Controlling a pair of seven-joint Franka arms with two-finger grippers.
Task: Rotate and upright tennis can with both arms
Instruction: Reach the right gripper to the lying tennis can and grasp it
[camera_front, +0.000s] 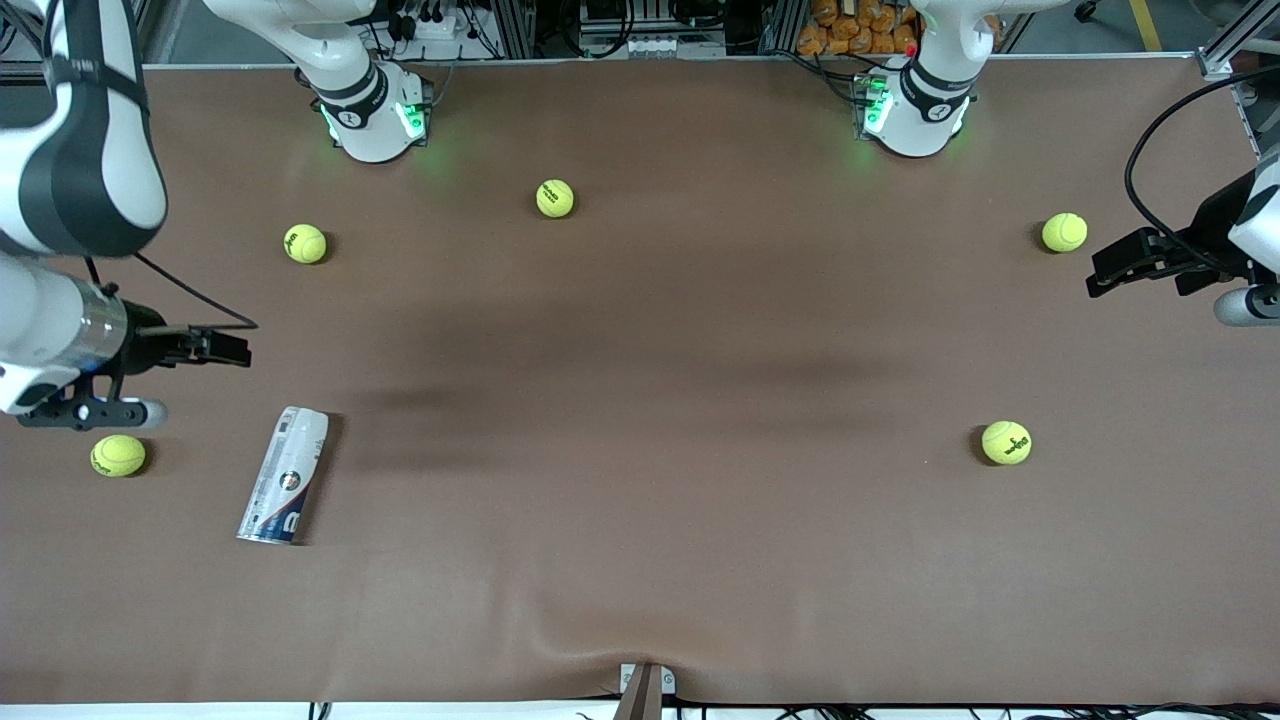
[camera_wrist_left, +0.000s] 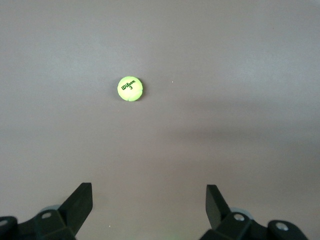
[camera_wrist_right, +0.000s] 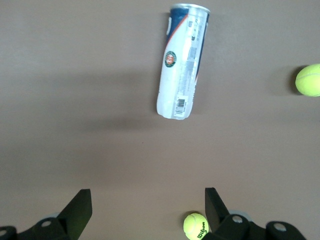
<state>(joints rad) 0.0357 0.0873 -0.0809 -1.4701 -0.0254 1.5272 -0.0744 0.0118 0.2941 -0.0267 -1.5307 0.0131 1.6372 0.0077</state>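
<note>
Right gripper hangs by the table edge at the right arm's end, fingers spread wide, nothing held. Just nearer the front camera there, the can lies flat on its side, a ball beside it. Left gripper hovers at the left arm's end, fingers wide too, another ball close by.

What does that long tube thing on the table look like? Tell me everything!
The tennis can is a slim tube with a white, dark-blue and red label, a round logo, a barcode and a silvery rim at one end. It looks like opaque. It lies on its side on the brown table, toward the right arm's end. Nothing touches it; neither pincer holds it.
</note>
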